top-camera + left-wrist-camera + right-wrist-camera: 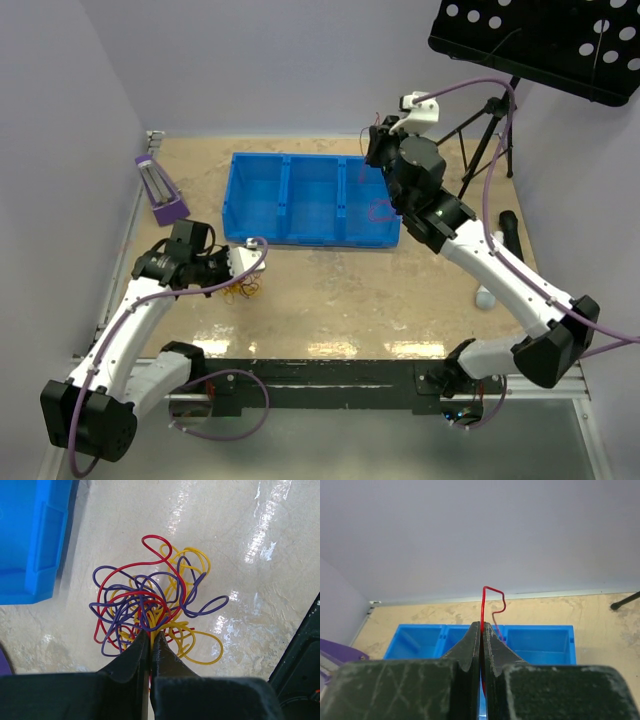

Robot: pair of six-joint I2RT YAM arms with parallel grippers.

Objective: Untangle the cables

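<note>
Though tangled, cables (150,602) red, yellow, purple

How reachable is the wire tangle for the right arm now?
Probably not yet: the right pincer is shut on a red wire up by the blue bin, and the left pincer pinches the tangle.

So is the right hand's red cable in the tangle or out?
Out: the right hand pinches one red cable alone above the blue bin; the tangle lies at the left hand.

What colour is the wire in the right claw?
Red. The wire shows best in the right wrist view.
</note>
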